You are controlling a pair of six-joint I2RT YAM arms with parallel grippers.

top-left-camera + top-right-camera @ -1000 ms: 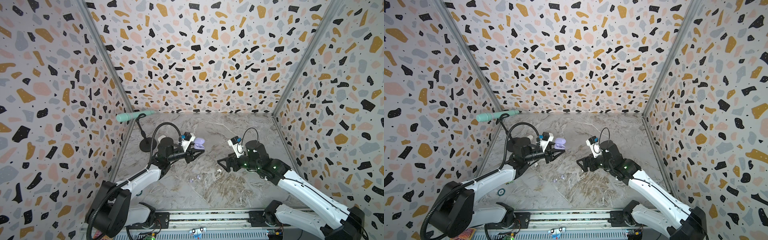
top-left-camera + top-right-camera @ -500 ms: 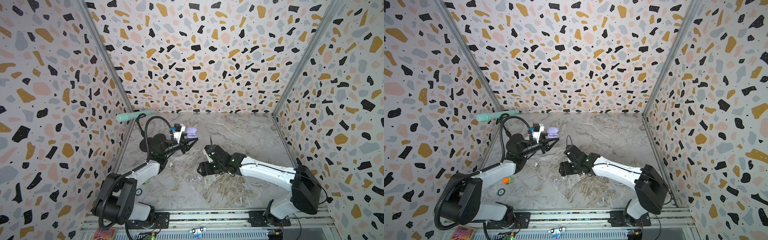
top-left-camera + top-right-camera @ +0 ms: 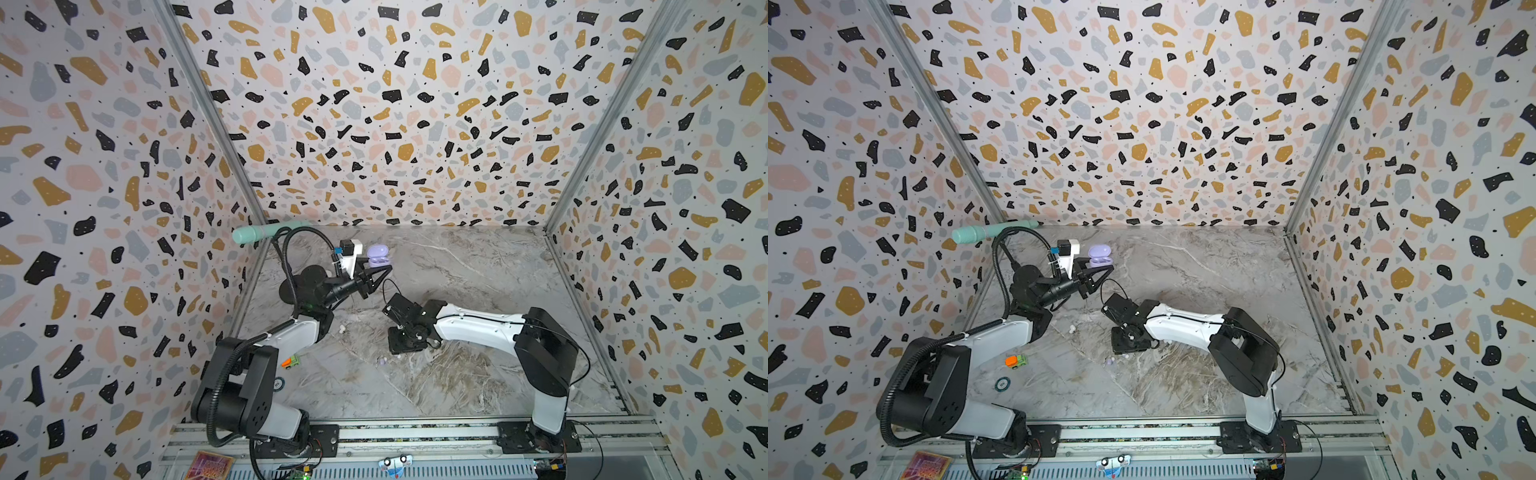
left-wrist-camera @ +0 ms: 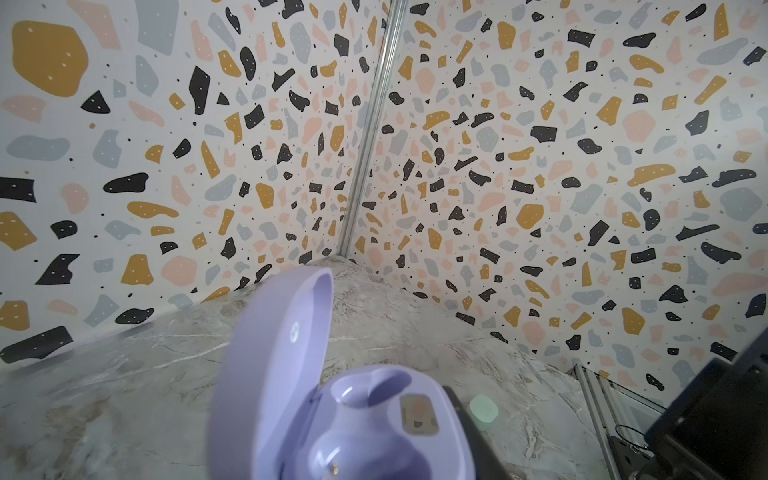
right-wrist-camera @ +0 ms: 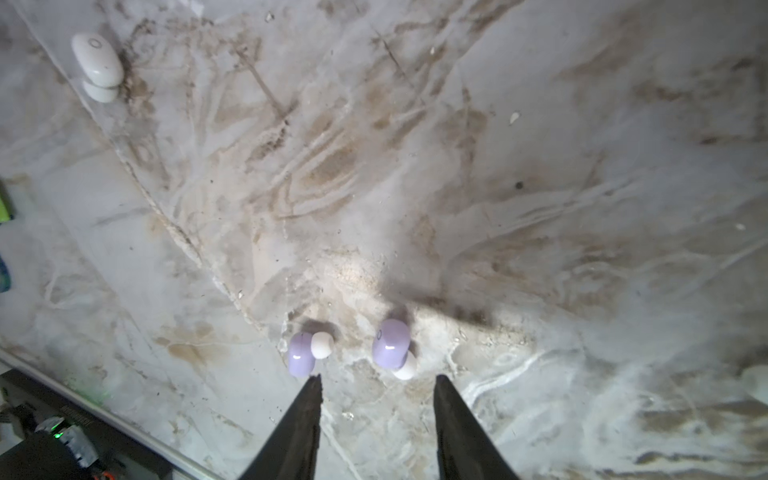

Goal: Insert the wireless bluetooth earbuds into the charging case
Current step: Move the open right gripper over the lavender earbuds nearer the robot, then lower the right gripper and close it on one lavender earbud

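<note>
Hovering over the marble tabletop (image 5: 540, 166), the right gripper (image 5: 378, 380) points straight down with its two dark fingers (image 5: 309, 415) set moderately apart and nothing between them.

Finding 1: one lavender earbud (image 5: 390, 343) lies on the tabletop directly ahead of this gripper's fingertips, roughly centred on the gap. Its long axis runs about square to the line joining the two fingertips, with the white ear tip turned toward the gripper. In my judgement a straight descent would put the fingers on the bud's narrow flanks.

Finding 2: a second lavender earbud (image 5: 300, 353) lies just beside one fingertip of the right gripper, outside the gap. That finger risks landing on it or knocking it aside.

Finding 3: a white earbud (image 5: 96, 58) lies well apart from the right gripper and is not in play for this pick.

Finding 4: the left gripper (image 3: 380, 272) is clamped on the lavender charging case (image 4: 353, 424) and holds it off the table, well apart from the right gripper, toward the back wall. The lid stands open, and the wells that show look empty.

Assessment: the right arm is plainly the nearer to both lavender buds, and the left is occupied as the holder. The pick is not yet made.
</note>
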